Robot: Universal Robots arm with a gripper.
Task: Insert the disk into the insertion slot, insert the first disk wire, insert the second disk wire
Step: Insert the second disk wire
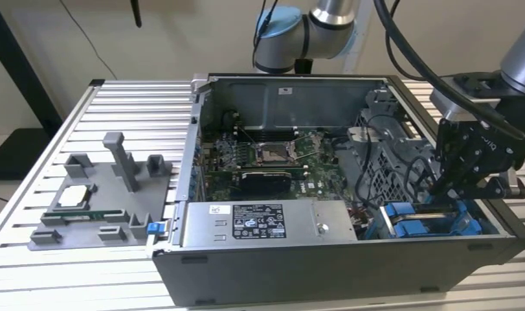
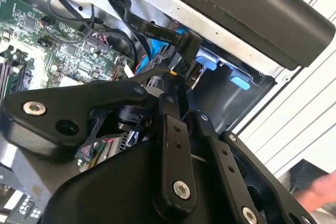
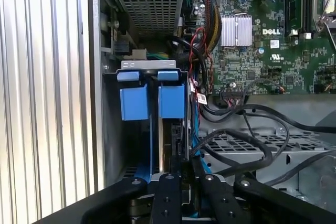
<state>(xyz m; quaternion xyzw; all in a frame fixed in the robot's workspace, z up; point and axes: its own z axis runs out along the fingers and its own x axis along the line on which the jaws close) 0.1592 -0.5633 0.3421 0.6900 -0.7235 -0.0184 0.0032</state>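
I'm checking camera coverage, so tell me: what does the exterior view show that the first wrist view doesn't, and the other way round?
The exterior view adds the whole computer case, the grey fixture tray at the exterior view's left, and the arm's blue-capped joint behind the case. The first wrist view adds a silver finned heat sink and a small white tag on the red wires. Both share the gripper, the blue carrier tabs at the insertion slot, and the green motherboard.

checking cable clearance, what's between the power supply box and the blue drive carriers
A loose bundle of red and dark wires fills that gap, as seen in the exterior view.
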